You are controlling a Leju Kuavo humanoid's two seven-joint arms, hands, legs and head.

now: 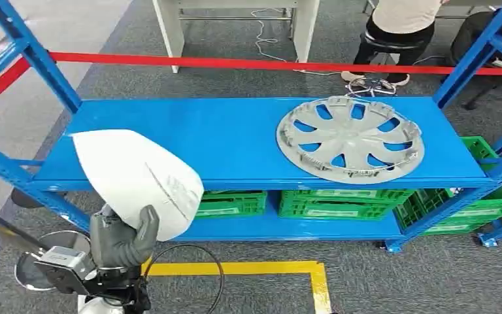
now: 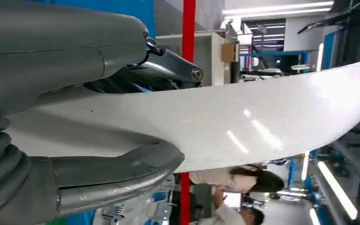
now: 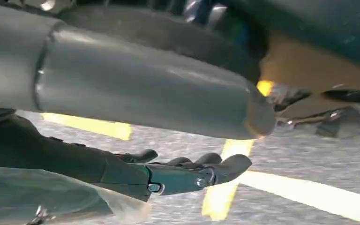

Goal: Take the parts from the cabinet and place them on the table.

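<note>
Left hand [image 1: 125, 237] is gripping the white panel [image 1: 137, 180] by its lower edge, thumb on the near face, holding it up in front of the shelf [image 1: 222, 140] at its left end. The panel is covering part of the shelf's front lip there. Yellow floor tape [image 1: 261, 268] is running just ahead of the robot. Further back, a grey hubcap [image 1: 350, 139] is lying flat on the shelf's right half, well apart from the panel. Green crates [image 1: 340, 203] are sitting on the lower tier. A red bar [image 1: 235, 63] is crossing behind the shelf; a person [image 1: 399, 19] is sitting beyond.

Left wrist view is showing the thumb [image 2: 117, 176] and fingers [image 2: 168, 65] clamping the panel from both sides. Right wrist view is showing the right hand [image 3: 178, 176] hanging over the floor, fingers loosely extended, holding nothing.
</note>
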